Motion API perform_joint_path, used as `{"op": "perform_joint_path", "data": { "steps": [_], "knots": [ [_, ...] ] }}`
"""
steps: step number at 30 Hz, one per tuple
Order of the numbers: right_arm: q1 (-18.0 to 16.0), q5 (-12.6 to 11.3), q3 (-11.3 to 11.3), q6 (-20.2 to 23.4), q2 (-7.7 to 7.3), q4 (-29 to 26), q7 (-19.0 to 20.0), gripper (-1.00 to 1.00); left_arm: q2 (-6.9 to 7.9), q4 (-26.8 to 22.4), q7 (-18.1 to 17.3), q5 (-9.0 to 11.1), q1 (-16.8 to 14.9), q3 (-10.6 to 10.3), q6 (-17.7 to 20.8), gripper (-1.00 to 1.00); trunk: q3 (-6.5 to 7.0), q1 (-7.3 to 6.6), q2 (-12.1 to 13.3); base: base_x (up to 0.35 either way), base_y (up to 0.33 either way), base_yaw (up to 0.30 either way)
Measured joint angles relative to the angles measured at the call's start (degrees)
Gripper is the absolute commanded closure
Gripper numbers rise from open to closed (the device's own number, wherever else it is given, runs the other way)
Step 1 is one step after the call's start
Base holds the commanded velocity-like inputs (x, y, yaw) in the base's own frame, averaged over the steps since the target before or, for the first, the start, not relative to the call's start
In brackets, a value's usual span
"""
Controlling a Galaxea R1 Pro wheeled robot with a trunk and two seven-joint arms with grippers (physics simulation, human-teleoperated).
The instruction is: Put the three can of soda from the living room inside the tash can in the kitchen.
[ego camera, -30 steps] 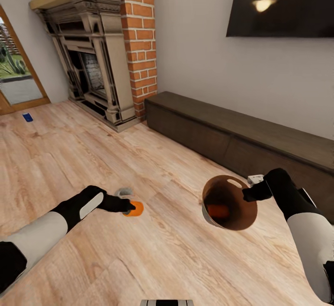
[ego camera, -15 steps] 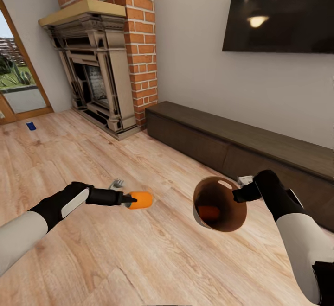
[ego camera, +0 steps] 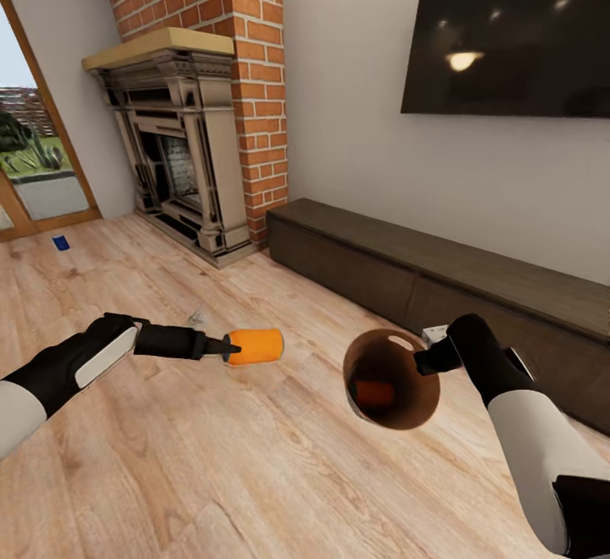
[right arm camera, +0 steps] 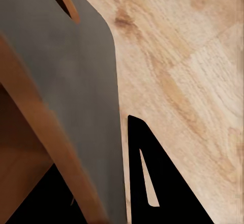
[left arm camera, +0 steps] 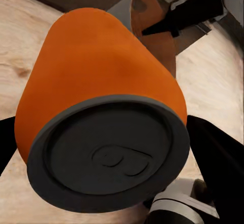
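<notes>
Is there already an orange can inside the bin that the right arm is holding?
Yes: the head view shows an orange can lying inside the tilted bin.

Brick chimney point(ego camera: 254, 76) far left, with ornate grey fireplace point(ego camera: 182, 161) at its foot under a tan mantel point(ego camera: 157, 47). Dark TV point(ego camera: 508, 34) on the white wall point(ego camera: 356, 118), far right. Long dark low cabinet point(ego camera: 440, 275) beneath, against the wall. Pale wood floor point(ego camera: 254, 457) across the near ground. Wood-framed glass door point(ego camera: 38, 161) far left.
</notes>
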Motion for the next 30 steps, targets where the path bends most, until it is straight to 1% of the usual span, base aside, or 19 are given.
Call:
{"op": "perform_joint_path", "data": {
  "steps": [1,3,4,5,7,9,10,12,15,18,19,21,22,23,25,28,29,30],
  "knots": [
    [0.0,-0.17,-0.02,0.1,0.46,0.04,-0.37,1.0,-0.03,-0.28,-0.4,0.1,-0.02,1.7,0.52,1.0,0.0,0.0,0.0,0.0,0.0,0.0],
    [-0.04,-0.71,0.01,0.31,1.55,0.08,-0.79,1.0,-0.13,-1.22,-0.82,0.17,0.04,5.33,3.11,1.0,0.0,0.0,0.0,0.0,0.0,0.0],
    [-0.05,-1.03,0.01,0.46,2.07,0.09,-0.89,1.0,-0.19,-2.32,-0.89,0.22,0.07,6.68,4.38,1.0,0.0,0.0,0.0,0.0,0.0,0.0],
    [-0.07,-1.38,0.01,0.61,2.45,0.1,-0.95,1.0,-0.26,-3.54,-0.86,0.2,0.1,7.6,5.35,1.0,0.0,0.0,0.0,0.0,0.0,0.0],
    [-0.08,-0.97,0.02,0.53,3.15,0.1,-1.08,1.0,-0.33,-5.22,-0.67,0.06,0.12,8.56,7.28,1.0,0.0,0.0,0.0,0.0,0.0,0.0],
    [-0.09,-0.5,0.09,0.4,3.52,0.1,-1.23,1.0,-0.37,-6.27,-0.51,0.0,0.14,8.91,8.38,1.0,0.0,0.0,0.0,0.0,0.0,0.0],
    [-0.09,-0.24,0.29,0.31,4.07,0.1,-2.06,1.0,-0.51,-7.19,-0.31,0.04,0.14,9.06,8.99,1.0,0.0,0.0,0.0,0.0,0.0,0.0],
    [-0.09,-0.65,0.41,0.49,4.81,0.11,-3.57,1.0,-0.99,-7.75,0.46,-0.01,0.16,9.1,9.24,1.0,0.0,0.0,0.0,0.0,0.0,0.0],
    [-0.09,-0.7,0.51,0.59,6.1,0.17,-5.4,1.0,-3.35,-8.18,2.79,-0.27,0.22,9.07,9.51,1.0,0.0,0.0,0.0,0.0,0.0,0.0],
    [-0.09,-1.09,0.55,0.72,6.54,0.28,-5.78,1.0,-4.5,-8.38,3.46,-0.47,0.28,8.99,9.57,1.0,0.0,0.0,0.0,0.0,0.0,0.0],
    [-0.09,-0.87,0.59,0.65,6.75,0.32,-5.92,1.0,-5.56,-8.61,3.71,-0.45,0.3,8.95,9.67,1.0,0.0,0.0,0.0,0.0,0.0,0.0],
    [-0.09,-0.62,0.62,0.62,7.0,0.36,-6.03,1.0,-6.42,-8.8,4.3,-0.64,0.34,8.91,9.58,1.0,0.0,0.0,0.0,0.0,0.0,0.0],
    [-0.09,-0.18,0.63,0.54,7.42,0.4,-6.12,1.0,-6.75,-9.01,4.79,-0.67,0.37,8.88,9.55,1.0,0.0,0.0,0.0,0.0,0.0,0.0],
    [-0.09,-0.23,0.64,0.57,7.78,0.42,-6.17,1.0,-6.95,-9.35,5.19,-0.67,0.38,8.83,9.56,1.0,0.0,0.0,0.0,0.0,0.0,0.0],
    [-0.09,-1.3,0.71,0.93,8.22,0.44,-6.14,1.0,-7.19,-10.0,5.59,-0.69,0.39,8.78,9.57,1.0,0.0,0.0,0.0,0.0,0.0,0.0],
    [-0.09,-0.81,0.93,0.86,9.11,0.45,-6.21,1.0,-7.65,-10.92,6.16,-0.7,0.42,8.74,9.59,1.0,0.0,0.0,0.0,0.0,0.0,0.0],
    [-0.09,-0.15,1.27,0.72,9.6,0.43,-6.28,1.0,-7.96,-11.19,6.85,-0.72,0.46,8.67,9.59,1.0,0.0,0.0,0.0,0.0,0.0,0.0],
    [-0.09,-0.32,1.48,0.79,9.82,0.42,-6.28,1.0,-8.08,-11.29,7.28,-0.77,0.52,8.65,9.57,1.0,0.0,0.0,0.0,0.0,0.0,0.0]
  ]
}}
